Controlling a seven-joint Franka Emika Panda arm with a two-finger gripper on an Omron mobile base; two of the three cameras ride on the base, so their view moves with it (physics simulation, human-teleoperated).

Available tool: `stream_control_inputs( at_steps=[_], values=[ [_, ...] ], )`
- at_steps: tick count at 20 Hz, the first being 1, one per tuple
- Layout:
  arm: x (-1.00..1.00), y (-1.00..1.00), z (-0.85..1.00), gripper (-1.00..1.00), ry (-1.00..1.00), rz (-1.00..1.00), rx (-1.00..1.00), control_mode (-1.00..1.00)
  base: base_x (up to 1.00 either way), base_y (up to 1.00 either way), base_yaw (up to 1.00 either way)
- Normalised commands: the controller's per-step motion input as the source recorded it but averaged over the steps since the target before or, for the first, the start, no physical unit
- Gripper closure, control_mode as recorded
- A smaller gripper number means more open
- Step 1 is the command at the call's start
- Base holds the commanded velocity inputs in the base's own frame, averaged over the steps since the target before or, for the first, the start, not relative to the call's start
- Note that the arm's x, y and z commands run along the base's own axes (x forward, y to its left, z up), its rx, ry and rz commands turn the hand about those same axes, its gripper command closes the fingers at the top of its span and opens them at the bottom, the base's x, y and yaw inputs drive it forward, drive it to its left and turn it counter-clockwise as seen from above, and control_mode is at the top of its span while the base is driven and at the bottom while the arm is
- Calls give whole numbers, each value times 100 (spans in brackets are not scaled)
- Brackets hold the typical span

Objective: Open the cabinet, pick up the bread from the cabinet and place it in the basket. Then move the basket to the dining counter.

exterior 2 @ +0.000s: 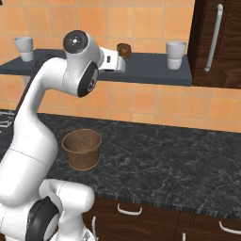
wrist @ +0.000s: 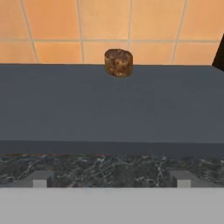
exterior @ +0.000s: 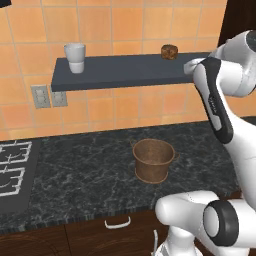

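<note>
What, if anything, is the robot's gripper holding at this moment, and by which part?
Nothing. The gripper is open and empty, short of the bread, which sits untouched at the back of the shelf.

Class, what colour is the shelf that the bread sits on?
Dark slate grey, plain. The shelf shows best in the hand view, under the bread.

The arm [exterior 2: 52,94] is built of smooth, glossy white shells — rounded, bulbous links that swell at each joint. Dark charcoal rings and round caps mark the joints, and a long black band runs down the side of the upper link [exterior: 216,100]. The fingertips [wrist: 40,180] are small, blocky and grey — pale on top.
</note>
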Motion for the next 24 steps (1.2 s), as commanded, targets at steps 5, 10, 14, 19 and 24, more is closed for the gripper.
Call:
stream_control_inputs(
  at_steps=[5,10,14,19,24],
  values=[
    [57,-6,36,-100,3,0,0,-100,0,0,0],
    [61,-2,1,-100,3,3,0,-100,0,0,0],
    [55,0,0,-100,5,0,0,-100,0,0,0],
    [53,0,0,-100,4,2,0,-100,0,0,0],
    [58,0,-1,-100,3,2,0,-100,0,0,0]
  ],
)
